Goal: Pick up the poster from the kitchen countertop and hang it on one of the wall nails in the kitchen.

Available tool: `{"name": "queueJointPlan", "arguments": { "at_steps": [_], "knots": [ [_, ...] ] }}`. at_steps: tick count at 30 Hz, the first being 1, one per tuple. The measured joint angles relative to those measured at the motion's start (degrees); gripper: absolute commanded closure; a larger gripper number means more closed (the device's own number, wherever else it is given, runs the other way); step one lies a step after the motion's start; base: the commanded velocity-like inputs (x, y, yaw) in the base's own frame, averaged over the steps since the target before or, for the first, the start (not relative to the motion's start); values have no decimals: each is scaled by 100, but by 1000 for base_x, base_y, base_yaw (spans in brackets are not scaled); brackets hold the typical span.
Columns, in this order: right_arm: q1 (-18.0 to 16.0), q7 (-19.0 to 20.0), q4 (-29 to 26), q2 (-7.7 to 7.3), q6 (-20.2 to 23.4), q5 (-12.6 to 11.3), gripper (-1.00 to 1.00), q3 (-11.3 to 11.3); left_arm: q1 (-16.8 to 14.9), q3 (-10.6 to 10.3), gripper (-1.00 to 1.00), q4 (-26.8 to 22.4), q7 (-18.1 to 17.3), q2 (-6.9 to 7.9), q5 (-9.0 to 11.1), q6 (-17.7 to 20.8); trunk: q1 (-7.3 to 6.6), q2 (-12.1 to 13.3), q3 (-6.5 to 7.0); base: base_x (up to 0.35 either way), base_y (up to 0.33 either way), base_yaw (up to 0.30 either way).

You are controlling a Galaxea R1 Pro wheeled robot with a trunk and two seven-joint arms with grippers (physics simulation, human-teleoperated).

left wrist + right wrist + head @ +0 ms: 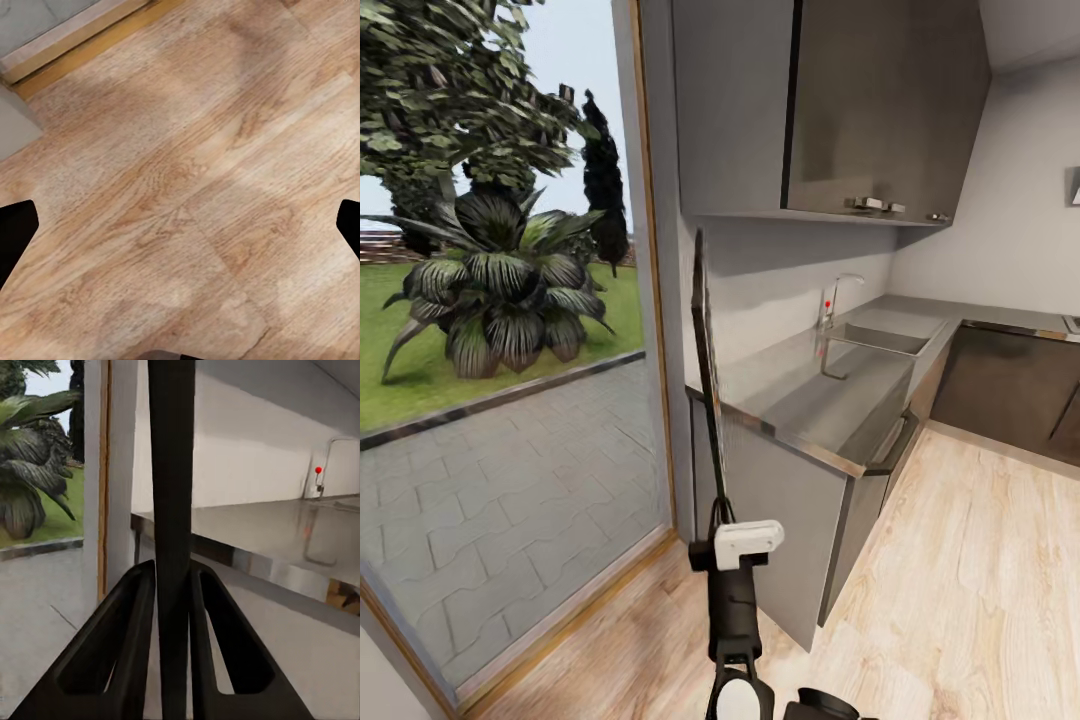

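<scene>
I see the poster (705, 350) edge-on, a thin dark upright strip in front of the near end of the kitchen countertop (810, 400). My right gripper (721, 517) is shut on its lower edge. In the right wrist view the two black fingers (139, 600) clamp the dark poster (171, 472) between them, with the grey countertop (262, 532) beyond. Its artwork is hidden from this angle. My left gripper (180, 232) is open over the wooden floor, its black fingertips (15, 232) far apart with nothing between them.
A sunken sink (880, 338) and chrome tap (838, 292) sit further along the counter, under grey wall cabinets (880, 110). A tall glass door (500, 400) on the left looks onto a paved garden. Light wooden floor (970, 600) stretches to the right.
</scene>
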Motion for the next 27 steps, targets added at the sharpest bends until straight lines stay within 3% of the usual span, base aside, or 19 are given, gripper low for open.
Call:
{"name": "queueJointPlan", "arguments": {
  "at_steps": [2,6,8,9,12,13,15,16,19,23,27],
  "knots": [
    [0,221,-39,-109,-146,-3,100,9,0,0,-100,0,-2,0,0,0,0,0,0,0,0,0],
    [1,924,-72,-507,-457,-12,100,11,0,0,-100,0,-4,-2,0,0,0,0,0,0,0,0],
    [1,1171,-75,-619,-496,-48,100,8,0,0,-100,0,-4,-4,0,0,0,0,0,0,0,0],
    [1,1424,-76,-741,-528,-156,100,1,0,0,-100,0,-4,-3,0,0,0,0,0,0,0,0],
    [0,2341,-76,-1191,-872,-780,100,-45,0,0,-100,0,-4,-1,0,-1,0,0,0,0,0,0],
    [0,2815,-61,-1413,-1028,-1020,100,-150,0,0,-100,-1,-7,1,1,-4,0,0,0,0,0,0],
    [1,3493,-31,-1669,-1134,-1185,100,-366,0,0,-100,0,-10,1,0,-7,0,0,0,0,0,0],
    [0,4372,38,-1886,-1180,-1659,100,-593,0,0,-100,-1,-12,2,1,-7,0,0,0,0,0,0],
    [2,5094,85,-2138,-1184,-2106,100,-742,0,0,-100,0,-12,2,0,-11,0,0,0,0,0,0],
    [3,5874,159,-2396,-1187,-2344,100,-1194,0,-1,-100,0,-12,2,0,-15,0,0,0,0,0,0],
    [4,6335,268,-2472,-1180,-2429,100,-1363,0,-9,-100,0,-18,2,-5,-20,0,0,0,0,0,0]
  ]
}}
